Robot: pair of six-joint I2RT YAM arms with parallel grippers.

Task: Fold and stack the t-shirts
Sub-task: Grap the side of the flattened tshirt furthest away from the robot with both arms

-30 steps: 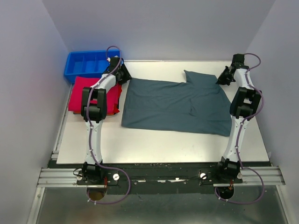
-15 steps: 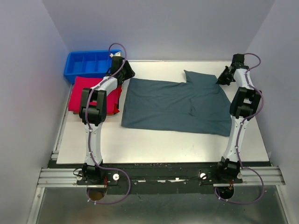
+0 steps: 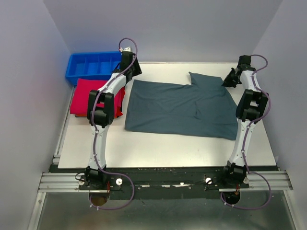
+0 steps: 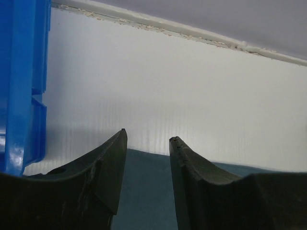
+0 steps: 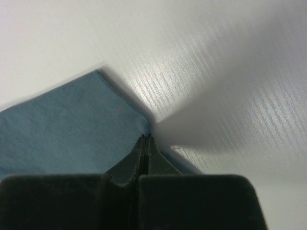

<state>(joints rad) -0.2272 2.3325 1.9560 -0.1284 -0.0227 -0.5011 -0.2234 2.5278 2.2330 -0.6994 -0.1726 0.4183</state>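
While my left end effector (image 4: 147,139) hangs at the upper left corner of the grey t-shirt (image 3: 182,108): fingers part open, a clear gap, nothing held. Only grey cloth and the white surface (image 3: 158,143) show through it.
Right end effector (image 5: 145,138): squeezed fully closed, tips right at the edge of the grey sleeve, upper right of the top view. I cannot tell whether any cloth is caught between them.
Grey t-shirt: spread flat across the middle of the surface, one sleeve pointing to the upper right, a small crease right of centre.
Red t-shirt (image 3: 80,98): folded, lying at the left of the frame, partly hidden under my left arm, near the grey one's left edge.
Blue tray (image 3: 71,72): upper left corner, just above the red t-shirt. Its wall runs down the left edge of my left wrist view.
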